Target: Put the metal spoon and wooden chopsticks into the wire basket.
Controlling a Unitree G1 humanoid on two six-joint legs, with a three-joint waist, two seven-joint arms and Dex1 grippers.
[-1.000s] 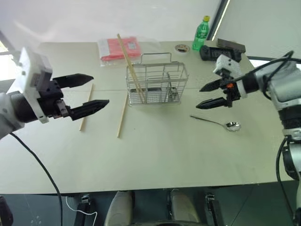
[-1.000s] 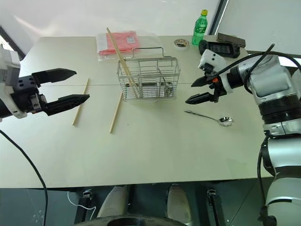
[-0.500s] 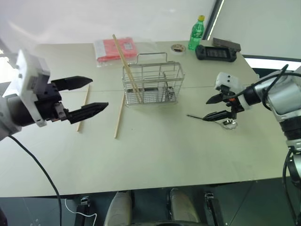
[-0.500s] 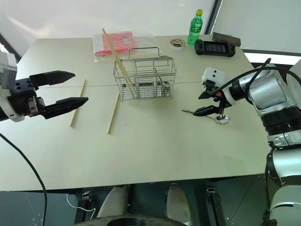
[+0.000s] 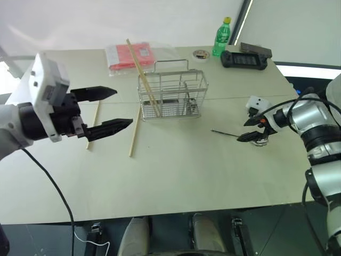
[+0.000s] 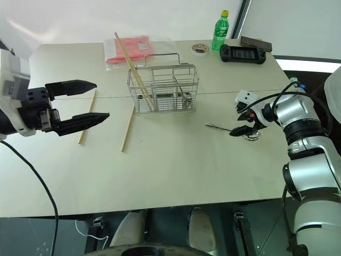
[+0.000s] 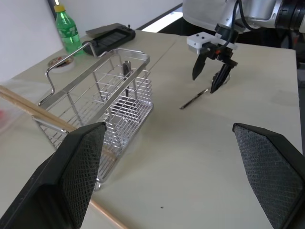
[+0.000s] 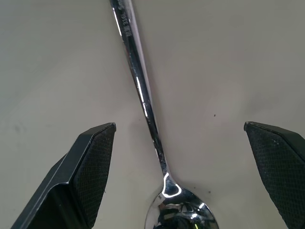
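Observation:
The metal spoon (image 5: pixel 226 133) lies on the table right of the wire basket (image 5: pixel 171 96), its handle pointing toward the basket. My right gripper (image 5: pixel 243 132) is low over the spoon, open. In the right wrist view the thin handle (image 8: pixel 143 95) runs between the two fingers, with the bowl (image 8: pixel 177 215) nearest the wrist. Two of the wooden chopsticks (image 5: pixel 139 66) lean slanted inside the basket. Two more lie on the table left of it, one close (image 5: pixel 136 128) and one farther left (image 5: pixel 95 120). My left gripper (image 5: pixel 124 106) hovers open above the table's left side, holding nothing.
A red packet (image 5: pixel 130 55) lies behind the basket. At the back right stand a green bottle (image 5: pixel 219 37), a tape roll (image 5: pixel 201 54) and a black controller (image 5: pixel 246 58). The table's right edge is close to the spoon.
My right gripper has dropped and swung right, from beside the basket down to the spoon, which it now straddles. The left gripper has stayed put. The head view has shifted slightly.

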